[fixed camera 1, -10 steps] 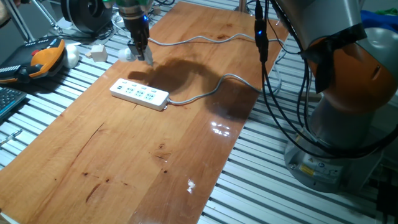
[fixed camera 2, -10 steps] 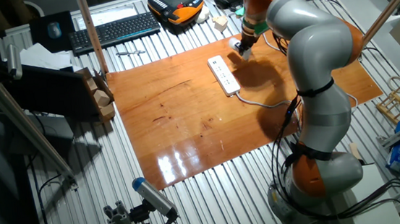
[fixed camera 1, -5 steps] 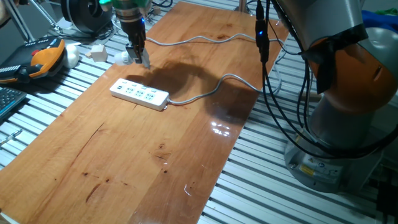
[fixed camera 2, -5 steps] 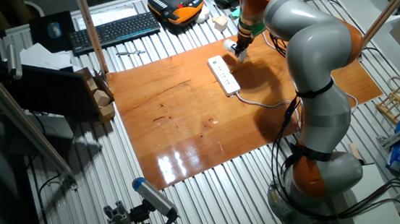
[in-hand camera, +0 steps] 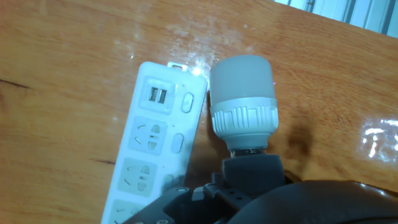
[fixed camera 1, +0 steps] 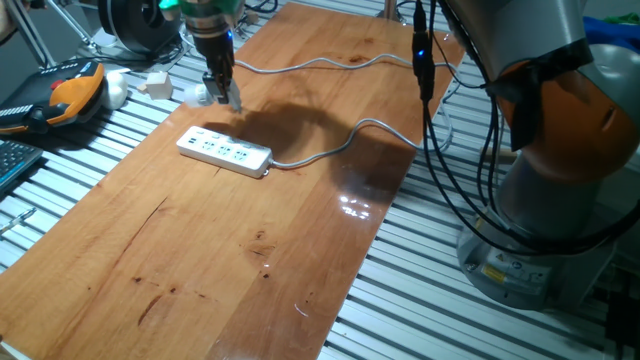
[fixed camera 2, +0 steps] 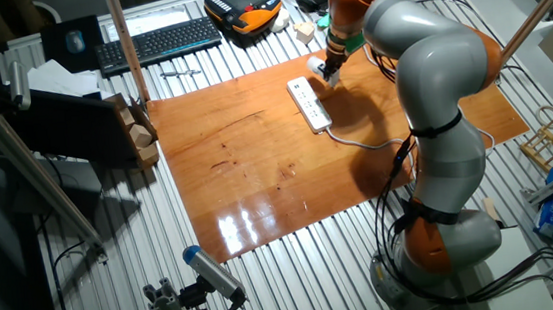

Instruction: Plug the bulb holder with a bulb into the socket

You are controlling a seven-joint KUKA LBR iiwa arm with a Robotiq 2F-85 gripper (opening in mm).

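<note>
While the dark two-finger gripper (fixed camera 1: 221, 92) clamps the small white plug-type bulb holder with its round white bulb (in-hand camera: 242, 106), that piece hangs above the wooden tabletop (fixed camera 1: 230, 240), just beside the end of the long flat white power strip (in-hand camera: 155, 158) with its grey cable (fixed camera 1: 330, 152).

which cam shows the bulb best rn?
Hand view: the bulb is large in the frame, ribbed collar clear, beside the socket. Both fixed views show only a small white blob at the gripper.
</note>
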